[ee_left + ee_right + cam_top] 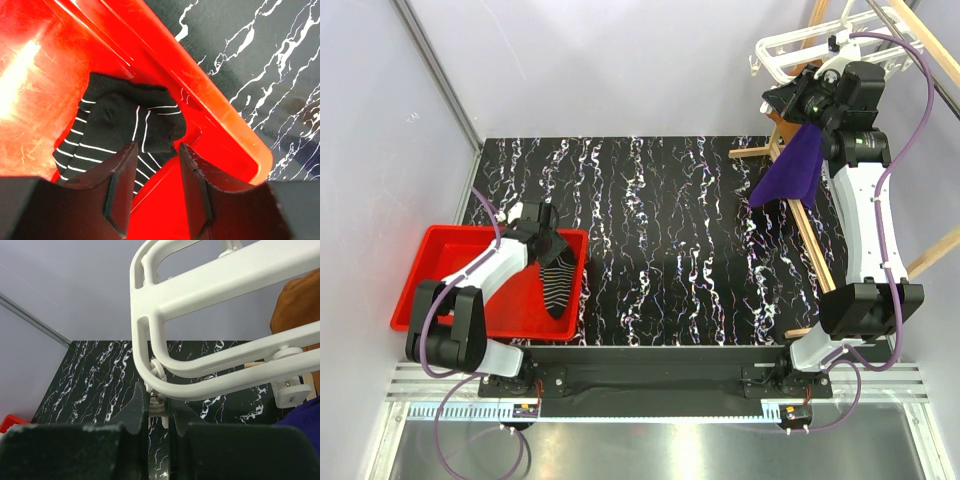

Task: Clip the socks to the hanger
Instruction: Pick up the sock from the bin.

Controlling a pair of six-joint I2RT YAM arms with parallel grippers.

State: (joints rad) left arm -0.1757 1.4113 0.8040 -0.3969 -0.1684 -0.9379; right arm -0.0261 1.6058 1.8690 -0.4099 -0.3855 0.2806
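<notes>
Black socks with thin white stripes point(558, 282) lie in the right end of a red bin point(430, 290); the left wrist view shows them bunched point(115, 125) against the bin wall point(210, 95). My left gripper point(542, 238) hovers over them, jaws open and empty point(155, 147), fingertips just short of the fabric. The white plastic hanger point(790, 45) hangs at the far right, its frame point(210, 275) filling the right wrist view. My right gripper point(790, 100) is shut on one dangling white clip point(159, 402) under the frame corner.
A purple cloth point(790, 170) drapes over the wooden rack point(810, 230) along the right side, just below my right gripper. The black marbled tabletop point(670, 240) lies between the bin and the rack. Grey walls close in behind and at the left.
</notes>
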